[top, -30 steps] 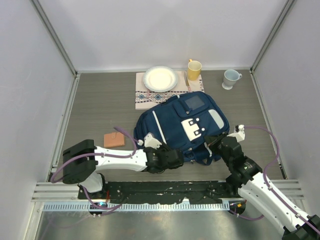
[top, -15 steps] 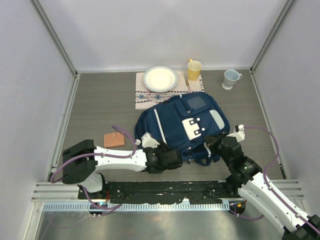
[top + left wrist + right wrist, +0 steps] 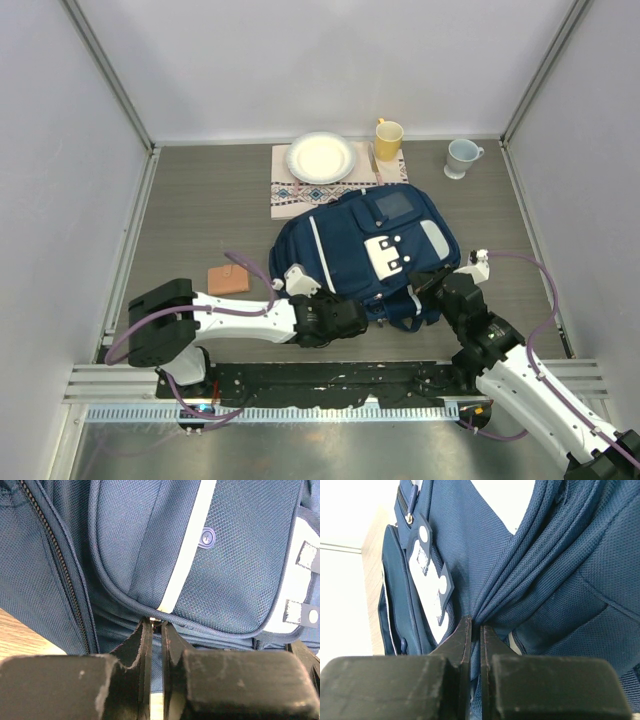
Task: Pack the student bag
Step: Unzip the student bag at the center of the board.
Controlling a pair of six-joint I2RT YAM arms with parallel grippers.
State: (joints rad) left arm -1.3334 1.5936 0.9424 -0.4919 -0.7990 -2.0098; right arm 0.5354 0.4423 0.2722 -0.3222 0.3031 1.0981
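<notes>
Since a second ago the left gripper (image 3: 156,625) has crept a little further along the near edge of the student bag (image 3: 365,250), and its jaws, apart before, have drawn in to a narrow slit. They now pinch something small and metallic at a seam of the bag, a zip pull at a guess, though too small to be sure. The right gripper (image 3: 475,622) has not shifted: closed, with a gathered fold of navy fabric caught between its tips. The bag lies flat on the table (image 3: 200,220), directly ahead of both grippers and touching both. A flat brown item (image 3: 229,279), perhaps a wallet, lies on the bare table back beside the left arm, well apart from the fingers. No opening or lining shows in any view. Judged from this, packing is barely begun: the bag wants opening first, and nothing visibly has gone in.
</notes>
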